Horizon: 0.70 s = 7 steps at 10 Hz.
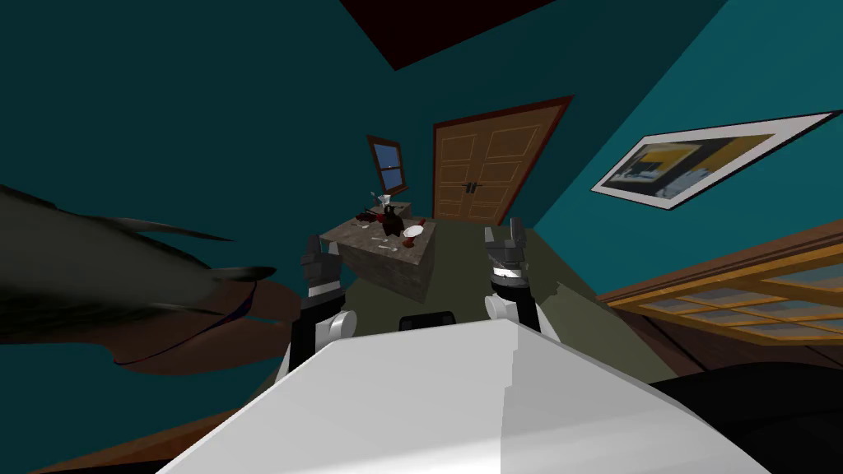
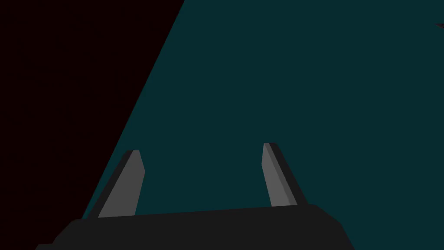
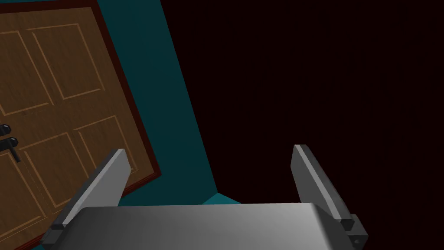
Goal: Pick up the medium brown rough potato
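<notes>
Left jaws and right jaws gape well short of the table.

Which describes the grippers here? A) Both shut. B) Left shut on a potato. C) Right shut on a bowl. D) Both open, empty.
D: the left gripper and the right gripper each stand wide open in their wrist views, with nothing held.
</notes>
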Available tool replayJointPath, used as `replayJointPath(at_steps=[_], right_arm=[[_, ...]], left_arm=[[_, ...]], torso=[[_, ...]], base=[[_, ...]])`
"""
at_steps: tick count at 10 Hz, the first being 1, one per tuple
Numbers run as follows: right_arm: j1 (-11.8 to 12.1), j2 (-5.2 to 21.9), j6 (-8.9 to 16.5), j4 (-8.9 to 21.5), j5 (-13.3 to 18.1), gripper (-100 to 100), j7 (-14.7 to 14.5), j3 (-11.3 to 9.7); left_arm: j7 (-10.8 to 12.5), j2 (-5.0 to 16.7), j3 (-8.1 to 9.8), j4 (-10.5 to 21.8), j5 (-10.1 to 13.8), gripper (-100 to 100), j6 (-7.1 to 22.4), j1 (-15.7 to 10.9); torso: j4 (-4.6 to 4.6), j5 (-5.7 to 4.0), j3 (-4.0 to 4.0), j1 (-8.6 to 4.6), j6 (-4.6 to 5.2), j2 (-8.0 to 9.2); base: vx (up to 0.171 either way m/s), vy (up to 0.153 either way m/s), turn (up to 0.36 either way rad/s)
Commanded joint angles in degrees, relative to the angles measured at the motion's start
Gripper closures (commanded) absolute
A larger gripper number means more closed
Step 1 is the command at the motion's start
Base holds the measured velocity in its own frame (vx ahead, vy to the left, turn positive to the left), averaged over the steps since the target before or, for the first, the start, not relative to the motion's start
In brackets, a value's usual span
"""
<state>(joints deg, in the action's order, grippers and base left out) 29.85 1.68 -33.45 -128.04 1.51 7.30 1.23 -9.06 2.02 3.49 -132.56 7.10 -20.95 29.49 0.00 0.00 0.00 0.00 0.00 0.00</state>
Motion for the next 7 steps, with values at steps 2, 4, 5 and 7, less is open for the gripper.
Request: replayJointPath(at_steps=[2, 4, 5, 7], right_arm=[[0.00, 0.00, 0.00, 0.00, 0.00, 0, 0.00, 0.00], [0.00, 0.00, 0.00, 0.00, 0.00, 0, 0.00, 0.00], [0.00, 0.00, 0.00, 0.00, 0.00, 0, 0.00, 0.00], [-0.01, 0.00, 0.00, 0.00, 0.00, 0, 0.00, 0.00]], left_arm=[[0.86, 2.64, 0.29, 1.42, -0.04, -100, 2.66, -1.86], [1.82, 3.90, 0.59, 2.73, -0.04, -100, 5.44, -3.77], [2.42, 4.43, 0.77, 3.50, -0.04, -100, 7.14, -4.90], [3.08, 4.88, 0.97, 4.33, -0.03, -100, 9.03, -6.14]], torso=[[0.00, 0.01, 0.01, 0.05, 0.02, 0.02], [0.01, 0.03, 0.02, 0.13, 0.01, 0.03], [0.01, 0.03, 0.02, 0.13, 0.01, 0.04], [0.02, 0.03, 0.04, 0.15, 0.01, 0.08]], base=[[-0.012, 0.017, -0.104], [-0.015, 0.032, -0.110], [-0.022, 0.030, -0.162], [-0.025, 0.032, -0.105]])
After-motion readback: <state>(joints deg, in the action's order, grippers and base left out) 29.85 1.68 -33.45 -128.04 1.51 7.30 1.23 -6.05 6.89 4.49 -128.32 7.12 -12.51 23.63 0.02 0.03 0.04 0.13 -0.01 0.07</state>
